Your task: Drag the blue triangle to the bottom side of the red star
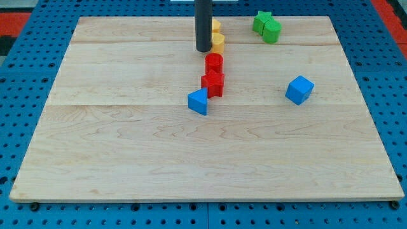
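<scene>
Eight blocks lie on the wooden board (127, 159), and none sits in any container; no container shows at all. Going from the view's left to its right: the blue triangle (198, 102) lies well below my tip (203, 49), almost straight down the view and a shade to the left. It touches, or nearly touches, the lower left corner of the red star (213, 83), so it is beside the star's bottom-left and not squarely under it. The star lies below my tip and slightly right, with a second red block (214, 62), of a shape I cannot settle, just above it and nearer the tip. Just right of the tip sits a yellow block (218, 43), with another yellow block (216, 27) behind it. Farther right and up are two green blocks (267, 27) pressed together, and well to the lower right stands a blue cube (299, 89).

My tip is a plain rod with nothing to spread or pinch, and it touches no block. The coming move, I judge, means circling to the triangle's left and nudging it rightward, under the star.
</scene>
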